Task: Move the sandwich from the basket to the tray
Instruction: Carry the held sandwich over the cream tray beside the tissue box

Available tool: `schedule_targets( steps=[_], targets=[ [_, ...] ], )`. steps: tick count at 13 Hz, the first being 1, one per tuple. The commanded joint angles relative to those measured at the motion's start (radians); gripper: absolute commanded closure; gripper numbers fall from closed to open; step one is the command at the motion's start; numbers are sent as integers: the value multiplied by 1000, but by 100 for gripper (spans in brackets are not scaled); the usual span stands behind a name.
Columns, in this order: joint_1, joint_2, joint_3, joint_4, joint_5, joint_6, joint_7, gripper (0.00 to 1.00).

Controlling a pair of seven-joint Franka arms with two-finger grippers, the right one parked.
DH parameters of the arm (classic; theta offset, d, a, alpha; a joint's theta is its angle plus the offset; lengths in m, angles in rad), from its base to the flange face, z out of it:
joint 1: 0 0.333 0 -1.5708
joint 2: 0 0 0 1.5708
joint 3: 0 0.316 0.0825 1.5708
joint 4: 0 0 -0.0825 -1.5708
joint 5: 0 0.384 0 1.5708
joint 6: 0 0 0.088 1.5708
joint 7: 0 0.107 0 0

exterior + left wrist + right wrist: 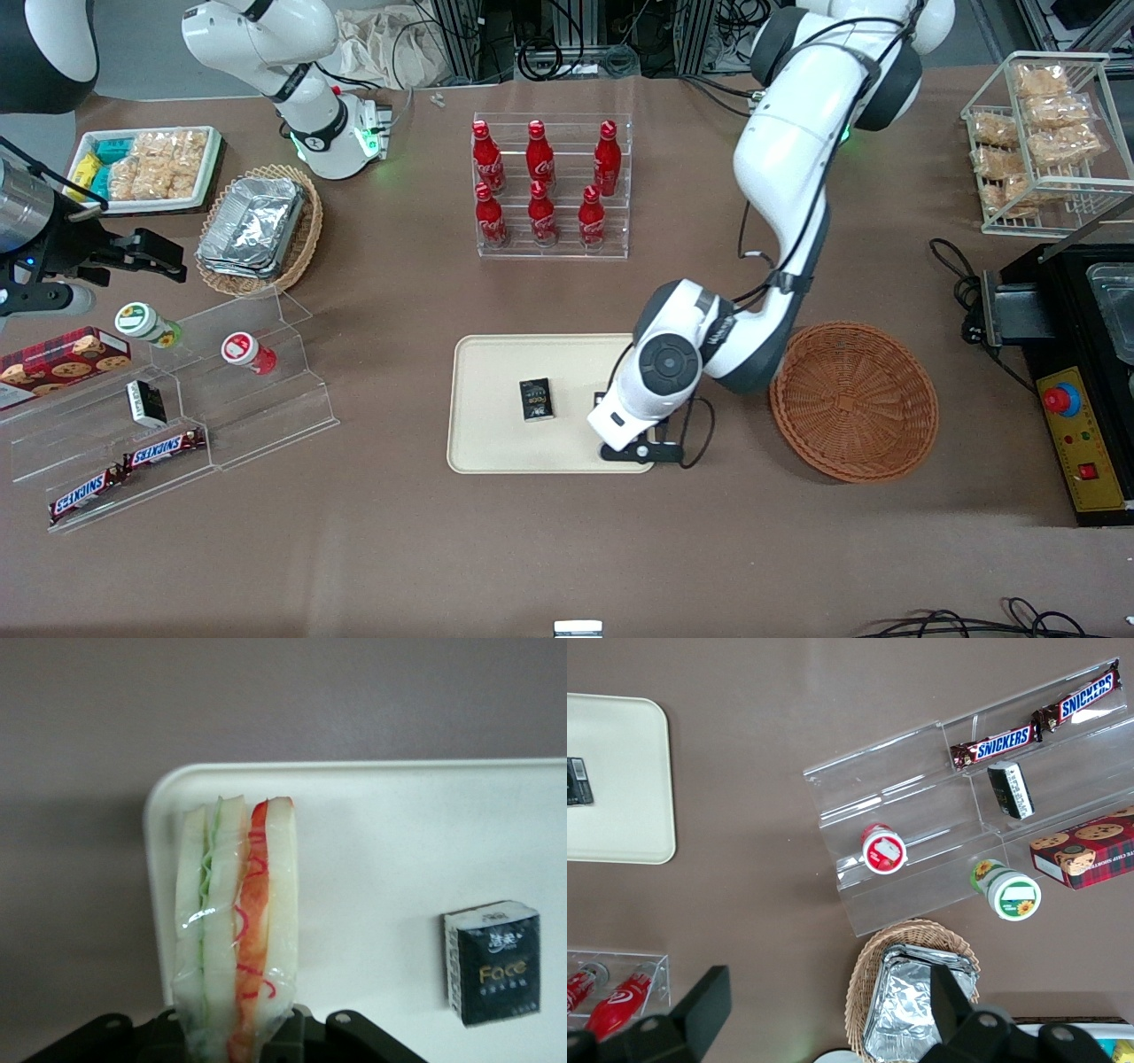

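Sandwich (235, 921): we see it wrapped in clear film, pinched at its base by the gripper (237, 1032) fingers, hanging over the tray (399, 815) corner.
Handling: we judge it light, soft, slippery; hold gently.
Basket (853, 400): empty, beside tray.
Writing: black packet (493, 962) reads "Face".

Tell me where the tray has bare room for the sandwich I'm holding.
The gripper holds the sandwich over the tray corner nearest the basket. Bare tray lies between that rim and the small black packet. Only the packet occupies it.
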Motion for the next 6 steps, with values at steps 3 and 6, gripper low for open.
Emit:
schedule_targets(
  steps=[3,6],
  targets=[
    [-16,17,16,20,10,-13,-26,0],
    [-2,-131,45,-33,10,-121,-77,0]
  ],
)
